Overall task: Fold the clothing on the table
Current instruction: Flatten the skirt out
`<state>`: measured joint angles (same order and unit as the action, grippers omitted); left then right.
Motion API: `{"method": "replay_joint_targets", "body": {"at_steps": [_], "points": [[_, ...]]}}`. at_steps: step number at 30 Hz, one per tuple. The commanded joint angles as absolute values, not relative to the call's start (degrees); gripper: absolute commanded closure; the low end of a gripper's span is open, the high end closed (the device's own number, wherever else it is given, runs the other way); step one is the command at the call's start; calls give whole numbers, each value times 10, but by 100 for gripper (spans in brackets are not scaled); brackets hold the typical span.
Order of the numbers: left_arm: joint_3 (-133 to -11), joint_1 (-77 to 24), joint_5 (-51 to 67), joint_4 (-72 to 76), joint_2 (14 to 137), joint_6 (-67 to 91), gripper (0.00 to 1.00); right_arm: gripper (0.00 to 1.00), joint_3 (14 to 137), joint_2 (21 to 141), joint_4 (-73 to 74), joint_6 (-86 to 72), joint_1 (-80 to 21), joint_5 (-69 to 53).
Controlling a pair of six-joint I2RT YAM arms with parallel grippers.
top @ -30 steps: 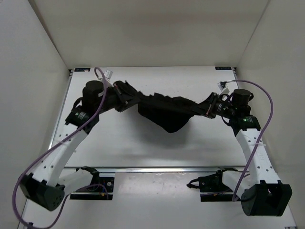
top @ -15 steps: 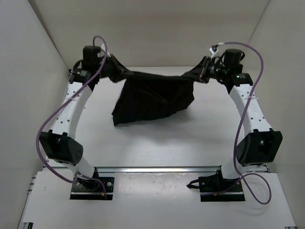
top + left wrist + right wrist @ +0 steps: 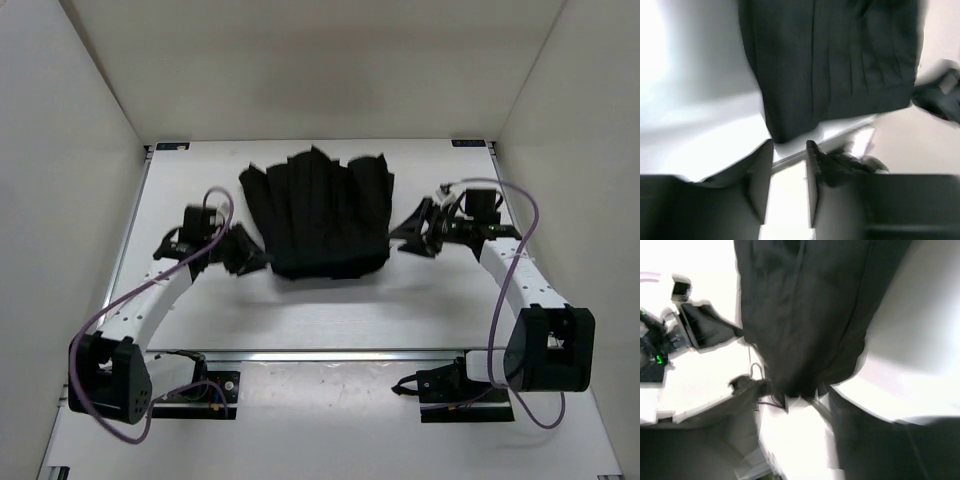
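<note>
Jaws open on L gripper (image 3: 255, 258) & R gripper (image 3: 403, 237), both just beside the skirt (image 3: 320, 215); a finger could snag & rumple it.

The black pleated skirt (image 3: 320, 215) is soft cloth, matt all over, with its pleats showing as crisp ridges. Under it, the flat white counter (image 3: 300, 315) looks smooth with a faint sheen, and its thin edge rail (image 3: 330, 355) is pale, shiny metal. The white arm shells (image 3: 150, 300) look like smooth hard plastic. The left arm's black fingers (image 3: 758, 182) are matt, and the purple cables (image 3: 540, 218) are glossy.
</note>
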<state>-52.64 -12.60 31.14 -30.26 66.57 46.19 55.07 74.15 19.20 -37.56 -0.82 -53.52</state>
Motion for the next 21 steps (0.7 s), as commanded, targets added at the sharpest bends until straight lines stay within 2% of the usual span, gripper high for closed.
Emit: {"method": "replay_joint_targets", "body": {"at_steps": [1,2,3,4,10,14,18,19,21], "points": [[-405,-85,264,-280,634,437,55,35,487,701,280,-272,9,-448],[-378,-80,264,-273,629,432,53,22,475,690,289,-252,4,-403],[-366,-68,261,-276,629,429,47,15,473,690,296,-245,4,-371],[-365,-73,252,-272,627,416,42,14,471,694,300,-237,7,-351],[-374,-135,166,-273,682,408,40,15,479,750,308,-210,0,-292],[-344,-159,119,-226,703,441,40,22,461,786,276,-202,-39,-256],[-362,-185,42,-222,734,450,39,22,469,808,260,-192,-84,-213],[-366,-194,29,-217,743,453,39,28,478,816,254,-188,-98,-197],[-362,-191,38,-200,755,460,39,30,485,829,254,-187,-126,-171]]}}
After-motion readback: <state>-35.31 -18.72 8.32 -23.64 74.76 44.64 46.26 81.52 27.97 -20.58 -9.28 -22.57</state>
